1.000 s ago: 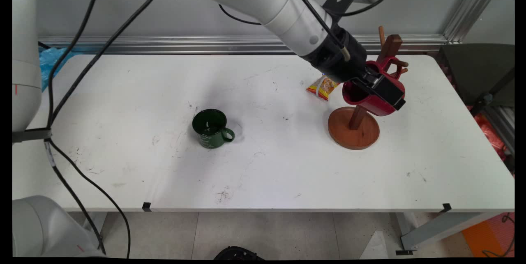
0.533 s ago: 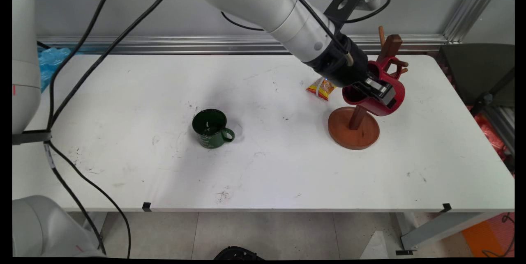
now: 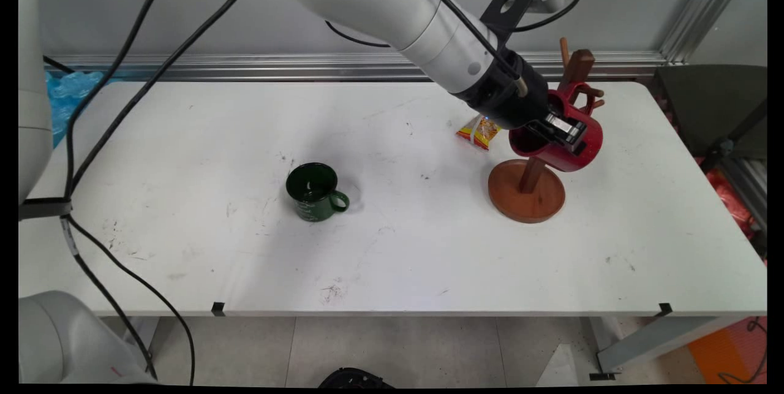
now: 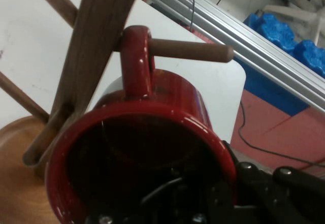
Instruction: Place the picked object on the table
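A red mug [image 3: 587, 152] hangs tilted on the wooden mug tree [image 3: 527, 199] at the table's right. In the hand view its handle [image 4: 136, 61] is looped over a round peg [image 4: 193, 50] beside the slanted post [image 4: 96, 46]. My gripper [image 3: 560, 132] is shut on the red mug's [image 4: 172, 99] rim, one finger down inside the cup and the other outside its wall. The gripper [image 4: 213, 196] shows only as black linkage at the bottom edge, partly hidden by the rim.
A dark green mug [image 3: 313, 192] stands upright near the table's middle, handle to the right. A yellow and red snack packet [image 3: 481, 130] lies just left of the mug tree. Aluminium rails run along the back wall, and black cables hang at the left.
The hand turned and drew back slightly to the left, so less of its outer finger shows over the mug. The mug and the tree's post shifted a little leftward.
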Action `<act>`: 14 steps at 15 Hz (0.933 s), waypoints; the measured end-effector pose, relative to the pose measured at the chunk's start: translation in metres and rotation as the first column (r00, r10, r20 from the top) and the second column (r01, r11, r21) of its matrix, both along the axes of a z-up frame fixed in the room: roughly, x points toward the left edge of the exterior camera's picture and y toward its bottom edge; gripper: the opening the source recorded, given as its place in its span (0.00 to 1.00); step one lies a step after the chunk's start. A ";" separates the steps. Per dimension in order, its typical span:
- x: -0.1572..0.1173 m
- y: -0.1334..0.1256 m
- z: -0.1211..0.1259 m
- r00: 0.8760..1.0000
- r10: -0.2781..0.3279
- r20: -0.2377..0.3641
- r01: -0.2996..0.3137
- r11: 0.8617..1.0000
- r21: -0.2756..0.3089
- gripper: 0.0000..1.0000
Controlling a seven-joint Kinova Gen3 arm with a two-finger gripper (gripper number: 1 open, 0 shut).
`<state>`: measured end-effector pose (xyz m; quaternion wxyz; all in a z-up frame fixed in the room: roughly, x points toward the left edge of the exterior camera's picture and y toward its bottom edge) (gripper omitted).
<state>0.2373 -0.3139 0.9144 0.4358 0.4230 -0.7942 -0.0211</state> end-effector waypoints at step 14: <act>0.006 0.036 0.034 0.998 -0.042 -0.040 0.042 0.999 -0.022 0.00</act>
